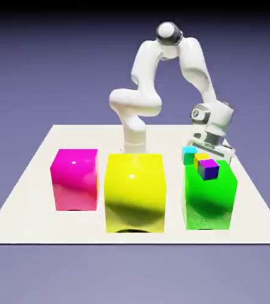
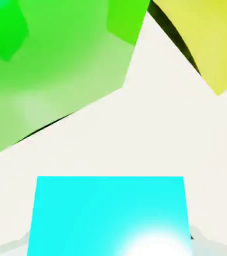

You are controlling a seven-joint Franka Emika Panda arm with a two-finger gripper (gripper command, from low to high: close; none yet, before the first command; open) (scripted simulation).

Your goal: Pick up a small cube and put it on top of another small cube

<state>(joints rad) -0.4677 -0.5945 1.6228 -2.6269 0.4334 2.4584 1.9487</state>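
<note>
Hand view: a cyan cube [image 2: 110, 215] fills the bottom middle, large and square-on, right where a gripped thing would show. It hides the claw's tips apart from pale grey slivers at its lower corners. Beyond it lies bare table [image 2: 150, 130], with the green block [image 2: 50, 65] ahead to the upper left and the yellow block [image 2: 205, 35] ahead to the upper right.

In the exterior view the claw [image 1: 198, 151] hangs from the white arm [image 1: 200, 71] just behind the green block's top edge. The cyan cube [image 1: 189, 155] in its grip is hidden behind the block; the one in sight, left of the claw, is another. By the hand view the claw is closed tight on the cyan cube; the jaws themselves are mostly hidden in both views.

The purple cube [image 1: 209, 170] rests on top of the green block [image 1: 210, 199], just in front of and slightly below the claw. A small yellow cube [image 1: 201, 159] shows between it and the other cyan one; whether the yellow cube touches either I cannot tell.

The cube must still be raised high because the target sits raised on the green block, so it has to come in above the purple top face and then lower. The yellow cube so near the purple one leaves little room for a sideways slip. The magenta block [image 1: 74, 178] stands well off to the far side and plays no part.
</note>
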